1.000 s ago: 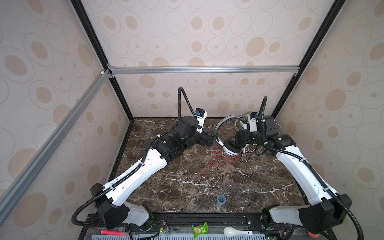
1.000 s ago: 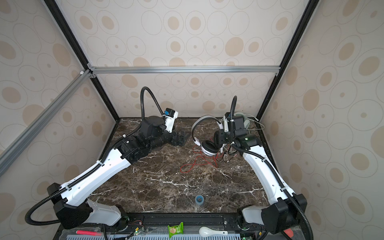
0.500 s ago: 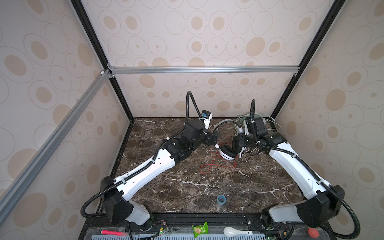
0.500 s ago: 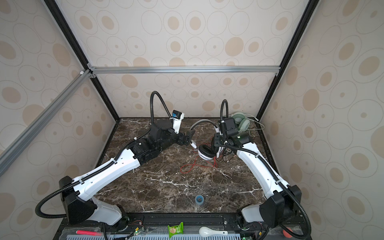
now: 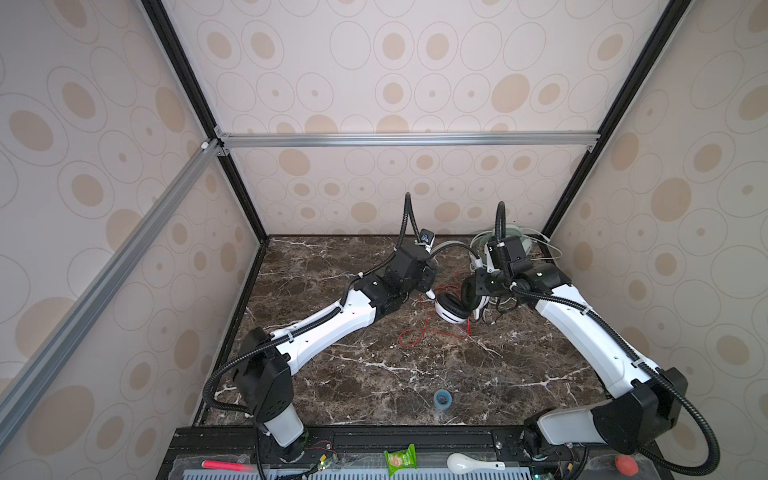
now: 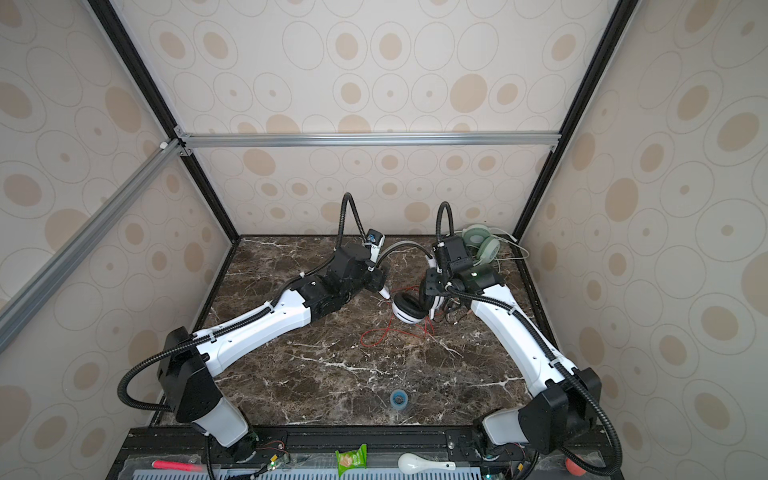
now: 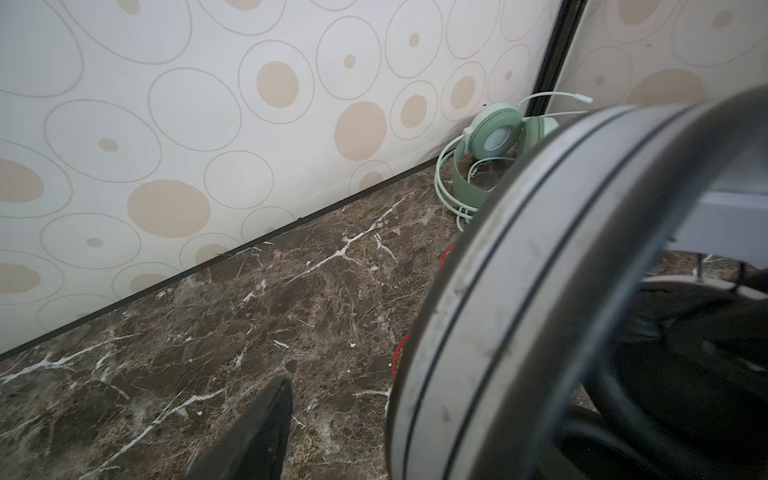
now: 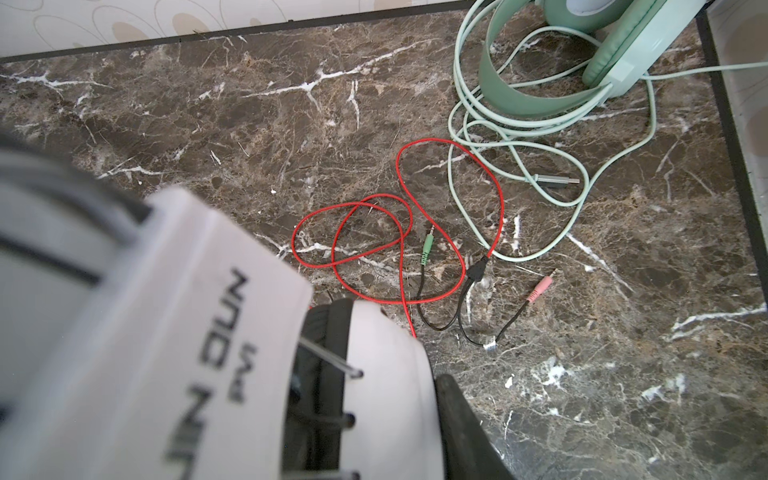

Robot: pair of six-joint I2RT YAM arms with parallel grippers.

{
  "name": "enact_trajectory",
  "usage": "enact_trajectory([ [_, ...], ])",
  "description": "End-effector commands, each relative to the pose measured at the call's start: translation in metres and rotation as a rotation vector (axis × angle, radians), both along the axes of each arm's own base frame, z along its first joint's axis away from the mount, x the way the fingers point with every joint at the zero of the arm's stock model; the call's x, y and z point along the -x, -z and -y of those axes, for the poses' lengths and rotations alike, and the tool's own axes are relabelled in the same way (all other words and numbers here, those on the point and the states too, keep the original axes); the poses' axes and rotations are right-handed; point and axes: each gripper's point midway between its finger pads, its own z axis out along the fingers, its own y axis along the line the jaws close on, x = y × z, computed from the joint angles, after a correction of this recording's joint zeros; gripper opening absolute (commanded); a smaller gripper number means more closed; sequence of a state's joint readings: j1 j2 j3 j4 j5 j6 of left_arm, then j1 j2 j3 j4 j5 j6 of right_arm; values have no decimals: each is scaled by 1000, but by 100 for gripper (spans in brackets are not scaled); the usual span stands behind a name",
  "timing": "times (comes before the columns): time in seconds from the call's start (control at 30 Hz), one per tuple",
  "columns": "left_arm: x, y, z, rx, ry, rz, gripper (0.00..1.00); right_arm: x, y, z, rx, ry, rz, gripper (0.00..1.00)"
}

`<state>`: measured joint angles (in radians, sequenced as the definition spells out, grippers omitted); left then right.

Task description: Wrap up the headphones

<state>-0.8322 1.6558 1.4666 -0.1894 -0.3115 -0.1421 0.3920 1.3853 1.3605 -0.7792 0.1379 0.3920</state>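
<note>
Only the right wrist view shows little plugs (image 8: 426,248) ending the thin red cord (image 8: 432,141); right jaws hold white, black-padded headphones (image 5: 451,311) far back over the brown marble tabletop (image 5: 374,374); left jaws: maybe gripping, cannot tell.

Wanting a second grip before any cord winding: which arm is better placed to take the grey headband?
Left. The left tool sits right at the grey headband, which fills its wrist view beside one finger. The right tool is clamped on the white headphones, so it is busy.
</note>
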Motion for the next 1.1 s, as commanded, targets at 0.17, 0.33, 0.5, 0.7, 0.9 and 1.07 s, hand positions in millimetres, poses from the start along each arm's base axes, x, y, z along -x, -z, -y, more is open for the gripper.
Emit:
enact_trajectory([
  [0.17,-7,-45,-6,-11,-31,112,64,-3,-4,-9,-2,5,8,0],
  [0.33,-5,-45,-6,-6,-24,112,50,-3,-3,-13,-5,-2,3,0],
  [0.5,-5,-40,-5,-15,-21,104,30,-3,-4,-20,-1,-22,8,0],
  [0.7,-2,-44,-11,-17,-29,106,6,-2,-9,-29,-28,-61,20,6],
  [0.9,3,-50,-36,11,-94,78,0,3,-28,-49,-110,-189,104,45],
  [1.07,5,-64,-72,9,-162,52,0,20,-51,-65,-175,-347,217,73],
])
